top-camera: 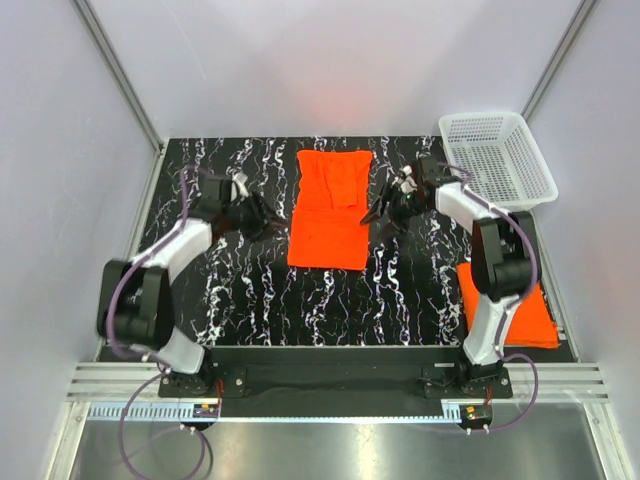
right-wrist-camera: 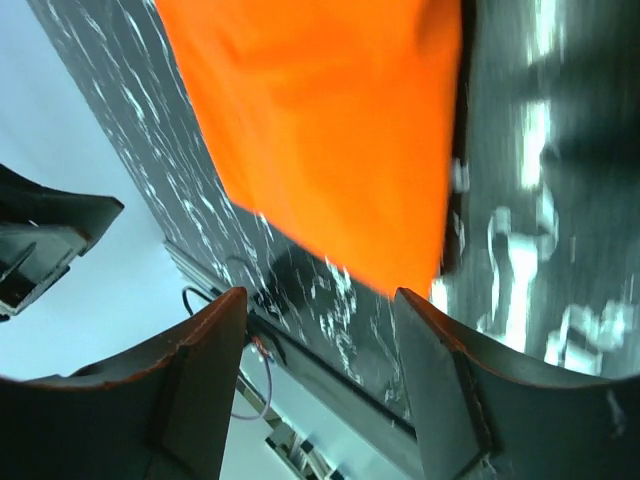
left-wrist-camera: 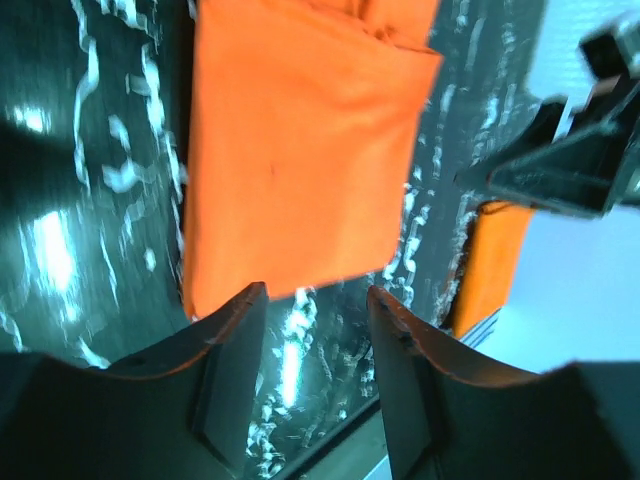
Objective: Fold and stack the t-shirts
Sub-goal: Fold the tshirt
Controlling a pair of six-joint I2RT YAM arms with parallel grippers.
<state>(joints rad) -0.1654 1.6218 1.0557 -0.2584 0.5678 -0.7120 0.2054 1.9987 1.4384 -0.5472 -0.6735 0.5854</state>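
One orange t-shirt [top-camera: 330, 205] lies partly folded in the middle of the black marbled table [top-camera: 250, 290], its upper half rumpled. A second folded t-shirt [top-camera: 505, 310] rests at the right front edge, partly hidden by the right arm. My left gripper [top-camera: 274, 224] hovers just off the middle shirt's left edge, and my right gripper [top-camera: 373, 215] just off its right edge. In the left wrist view the gripper [left-wrist-camera: 315, 305] stands open and empty, the shirt [left-wrist-camera: 300, 150] beyond its tips. The right gripper [right-wrist-camera: 320, 305] is likewise open, the shirt [right-wrist-camera: 330, 130] ahead of it.
A white mesh basket [top-camera: 497, 158] stands at the back right corner of the table. Grey walls with metal rails close in the left, right and back sides. The arm bases sit on a rail [top-camera: 340, 385] along the near edge.
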